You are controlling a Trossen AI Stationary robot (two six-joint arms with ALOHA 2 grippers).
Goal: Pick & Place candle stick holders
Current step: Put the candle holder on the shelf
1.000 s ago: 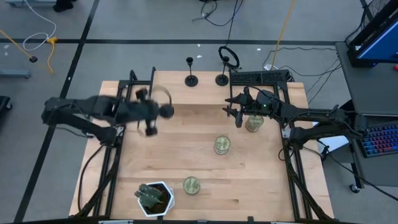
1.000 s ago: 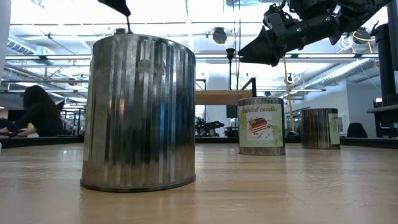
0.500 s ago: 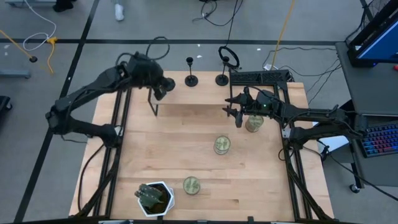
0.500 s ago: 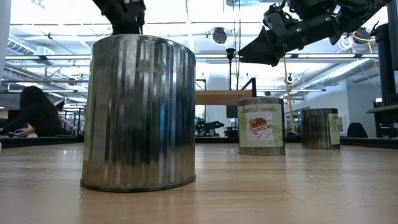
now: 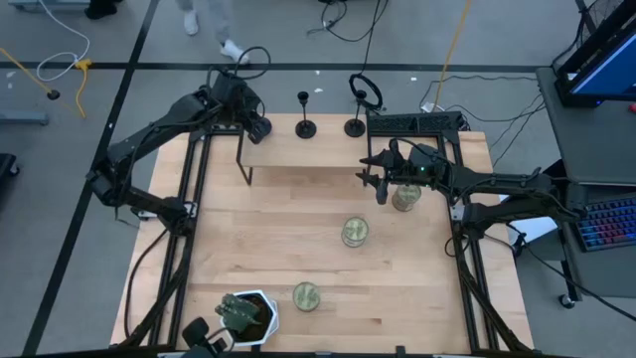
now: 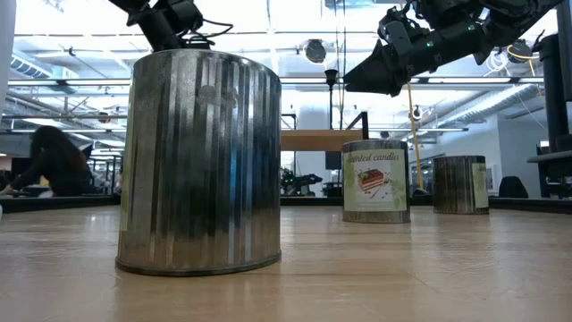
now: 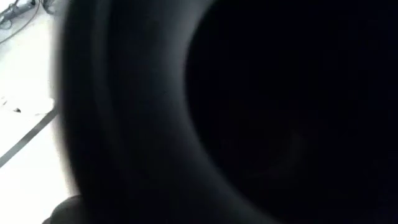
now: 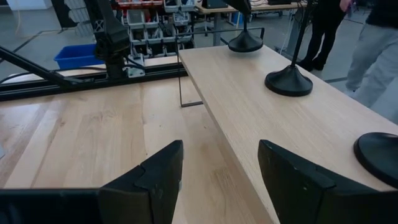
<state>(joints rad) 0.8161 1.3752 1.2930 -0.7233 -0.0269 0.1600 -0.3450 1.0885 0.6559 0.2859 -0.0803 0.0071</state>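
Three black candle stick holders (image 5: 306, 127) (image 5: 355, 127) stand on their disc bases on a raised wooden shelf (image 5: 308, 151) at the table's far side. The right wrist view shows three disc bases on the shelf (image 8: 244, 42) (image 8: 288, 81) (image 8: 379, 158). My right gripper (image 8: 221, 180) is open and empty, held level above the table just near of the shelf, right of the holders (image 5: 378, 182). My left gripper (image 5: 255, 127) hovers over the shelf's far left end, at the leftmost holder. Its wrist view is blacked out by something close.
Three pale green-gold tins stand on the table (image 5: 355, 232) (image 5: 305, 295) (image 5: 405, 196), the last under my right arm. A white pot with a green plant (image 5: 246, 313) stands at the near left. The shelf's thin metal leg (image 5: 243, 169) stands at its left end. A person sits beyond the table (image 6: 54, 161).
My left arm has swung from over the table's left middle toward the far edge and now hangs over the shelf's left end, close to the left holder. My right arm and the holders have kept still.
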